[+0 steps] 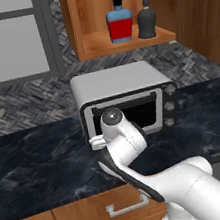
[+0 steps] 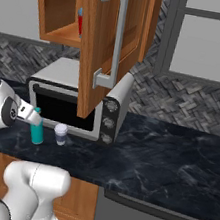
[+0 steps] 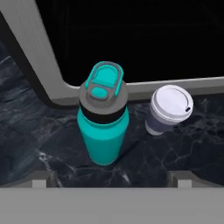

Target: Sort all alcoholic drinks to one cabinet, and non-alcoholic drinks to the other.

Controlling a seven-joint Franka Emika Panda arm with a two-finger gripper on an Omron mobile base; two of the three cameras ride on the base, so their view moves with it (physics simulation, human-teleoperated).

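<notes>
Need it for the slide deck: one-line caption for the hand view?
Open claw above the teal bottle, lidded cup beside it, on dark marble counter.

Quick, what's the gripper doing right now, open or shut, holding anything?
Gripper: open, holding nothing; the jaws stand wide apart just above the teal bottle on the counter.

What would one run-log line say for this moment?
end effector: open, above teal bottle | cup: beside it on counter | blue bottle, dark bottle: in open cabinet
</notes>
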